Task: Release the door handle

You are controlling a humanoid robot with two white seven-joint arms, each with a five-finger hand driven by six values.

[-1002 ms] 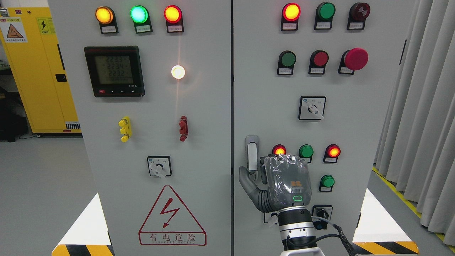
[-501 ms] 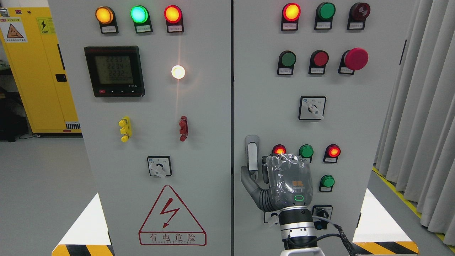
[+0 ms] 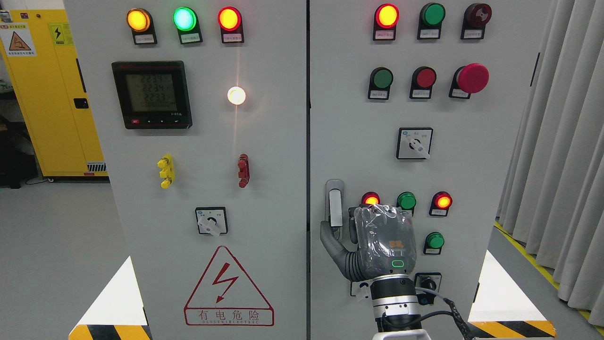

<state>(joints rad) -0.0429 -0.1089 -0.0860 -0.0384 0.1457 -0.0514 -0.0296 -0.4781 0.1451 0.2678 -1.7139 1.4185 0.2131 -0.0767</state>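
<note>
Door handle (image 3: 334,208) sits at ten o'clock of the right hand (image 3: 377,238), whose thumb is hooked at its lower end; other fingers are hidden. The hand stays closed; next, pull the handle out.

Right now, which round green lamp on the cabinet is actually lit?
The green lamp in the left door's top row, between the amber and red ones. It glows bright; the green lamps on the right door look dark.

Yellow cabinet (image 3: 52,94) at left, grey curtain (image 3: 561,141) at right, digital meter (image 3: 152,94), red mushroom button (image 3: 473,78)
</note>
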